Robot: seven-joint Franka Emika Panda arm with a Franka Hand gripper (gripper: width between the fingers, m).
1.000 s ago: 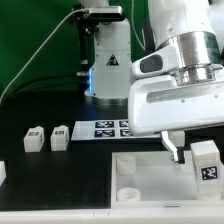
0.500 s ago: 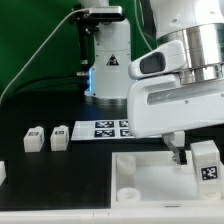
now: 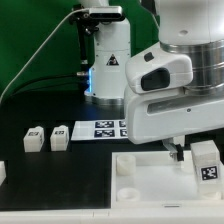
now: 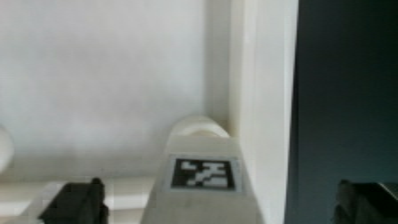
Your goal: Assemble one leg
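White leg [image 3: 206, 153] with black-and-white square tag [image 3: 210, 171], white tray part [image 3: 150, 186], black table [image 3: 45, 112], green backdrop [image 3: 30, 30]

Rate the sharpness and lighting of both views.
Exterior view: fairly sharp and evenly lit; the white arm is bright, close to washed out, against the black table. Wrist view: soft all over; the tag on the leg shows as fuzzy squares, and the dark fingertips are blurred at the frame's edge.
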